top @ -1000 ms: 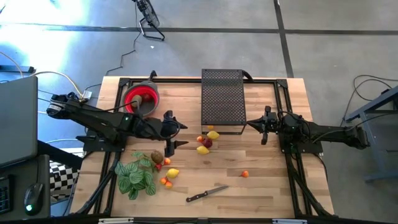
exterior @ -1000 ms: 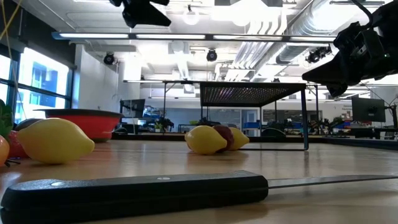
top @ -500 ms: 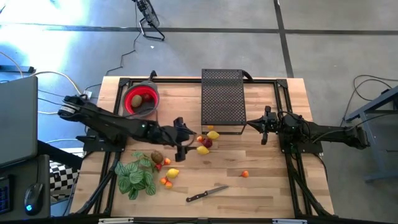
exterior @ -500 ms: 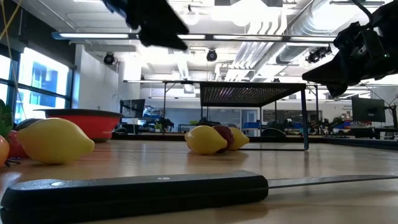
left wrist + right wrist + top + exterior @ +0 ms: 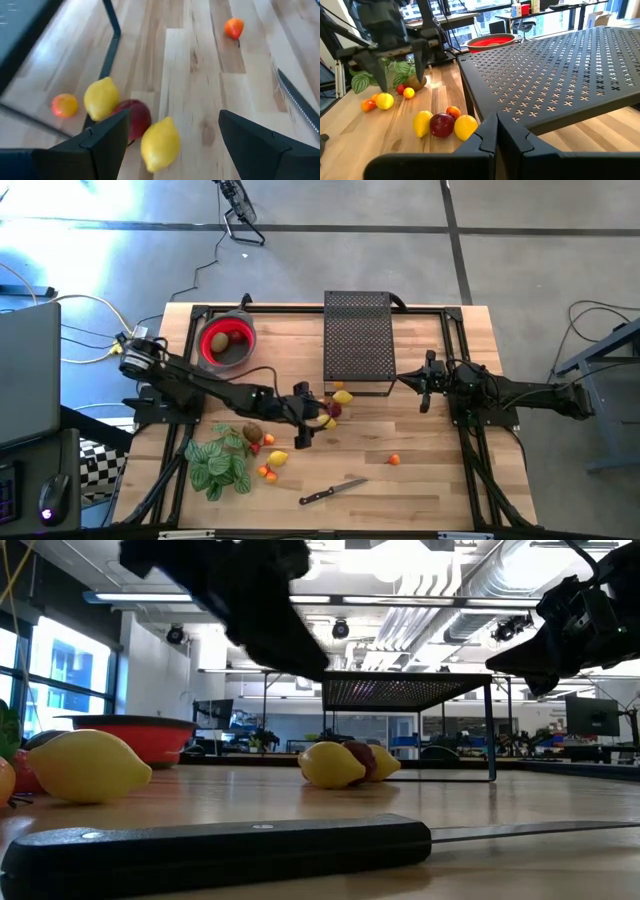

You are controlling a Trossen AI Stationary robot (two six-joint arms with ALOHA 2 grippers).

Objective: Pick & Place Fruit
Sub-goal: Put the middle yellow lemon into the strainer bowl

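My left gripper (image 5: 303, 416) is open and hovers low over the table, just left of a fruit cluster in front of the black stand. The cluster is two lemons (image 5: 159, 143) (image 5: 101, 98), a dark red apple (image 5: 136, 119) and a small orange (image 5: 64, 105), all lying on the wood. In the left wrist view, the fingers (image 5: 102, 142) stand wide on either side of the nearer lemon and touch nothing. Another small orange (image 5: 394, 460) lies alone toward the right. My right gripper (image 5: 425, 383) is shut and waits at the right, beside the stand.
A red bowl (image 5: 210, 330) with fruit in it sits at the far left. The black perforated stand (image 5: 358, 335) is at the far middle. A green leafy plant (image 5: 220, 463), a kiwi (image 5: 252, 433), a lemon (image 5: 278, 458) and small fruit lie near left. A black-handled knife (image 5: 333, 492) lies near the front edge.
My left gripper has moved down and toward the table's right, from near the bowl to the fruit cluster in front of the stand, staying open. The fruit has not moved.
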